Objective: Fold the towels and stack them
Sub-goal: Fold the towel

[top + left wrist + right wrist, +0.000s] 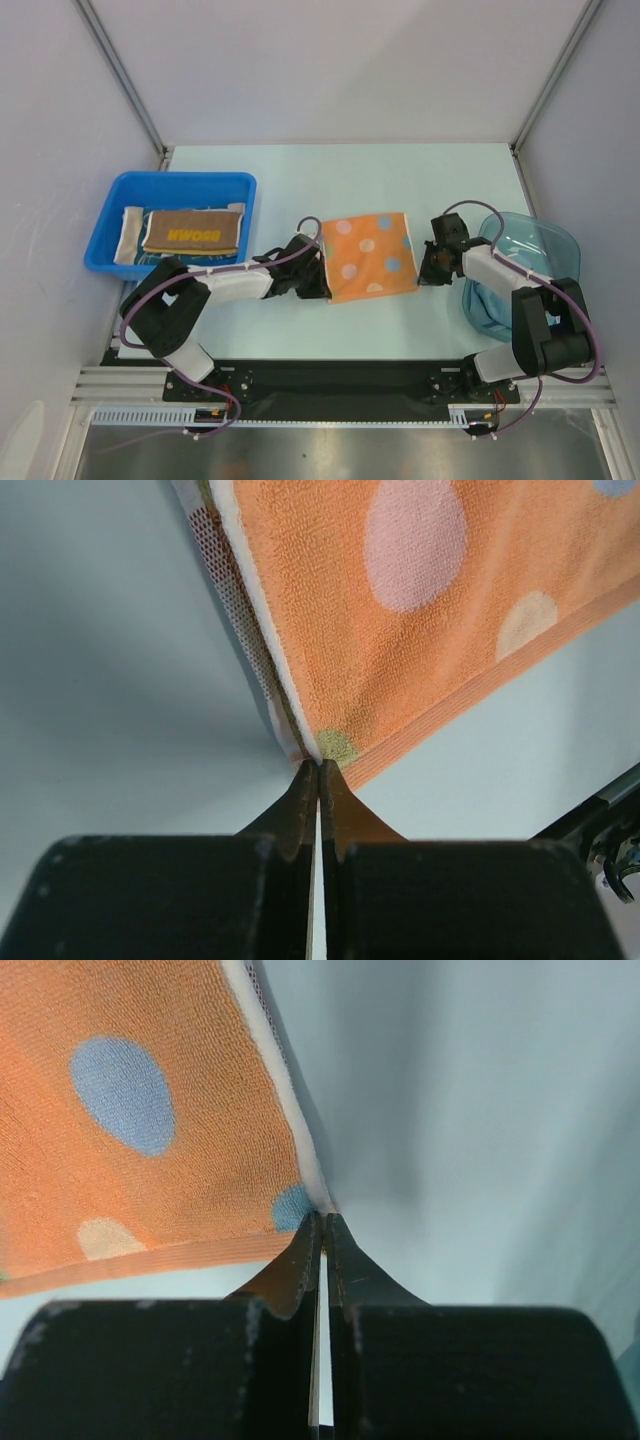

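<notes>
An orange towel with pale dots lies spread in the middle of the table. My left gripper is shut on its near left corner, seen up close in the left wrist view, where the left gripper pinches the orange towel at the hem. My right gripper is shut on the near right corner; in the right wrist view the right gripper nips the orange towel by a blue dot. Both pinched corners cast shadows on the table. A folded brown towel with yellow lettering and a pale towel lie in the blue bin.
The blue bin stands at the left of the table, close to the left arm. A clear blue bowl sits at the right, behind the right arm. White walls close in the table at the back and both sides.
</notes>
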You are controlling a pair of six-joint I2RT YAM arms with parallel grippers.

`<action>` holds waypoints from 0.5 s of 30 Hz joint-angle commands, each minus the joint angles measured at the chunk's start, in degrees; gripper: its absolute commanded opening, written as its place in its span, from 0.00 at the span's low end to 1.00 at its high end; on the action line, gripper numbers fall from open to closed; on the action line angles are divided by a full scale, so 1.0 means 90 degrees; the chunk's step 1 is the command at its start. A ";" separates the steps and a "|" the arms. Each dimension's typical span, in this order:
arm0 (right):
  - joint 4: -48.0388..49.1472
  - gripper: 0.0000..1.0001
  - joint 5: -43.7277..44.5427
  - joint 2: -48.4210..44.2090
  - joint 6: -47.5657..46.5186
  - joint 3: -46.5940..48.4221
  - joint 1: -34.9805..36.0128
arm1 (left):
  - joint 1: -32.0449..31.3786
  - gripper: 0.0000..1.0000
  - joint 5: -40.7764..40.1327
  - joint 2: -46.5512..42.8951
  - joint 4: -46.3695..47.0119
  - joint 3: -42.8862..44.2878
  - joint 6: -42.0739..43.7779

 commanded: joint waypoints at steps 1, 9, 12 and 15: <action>0.0205 0.00 -0.0030 0.0000 -0.0138 0.0000 -0.0022 | -0.0066 0.00 -0.0182 0.0055 0.0133 0.0090 -0.0038; 0.0118 0.00 0.0038 -0.0028 -0.0147 -0.0146 -0.0022 | -0.0076 0.00 -0.0455 0.0211 -0.0023 0.0100 0.0069; 0.0166 0.00 0.0156 -0.0165 -0.0157 -0.0292 -0.0042 | -0.0076 0.00 -0.0455 0.0221 -0.0063 0.0120 0.0108; 0.0253 0.00 0.0166 -0.0127 -0.0118 -0.0439 -0.0052 | -0.0076 0.00 -0.0524 0.0260 -0.0170 0.0178 0.0147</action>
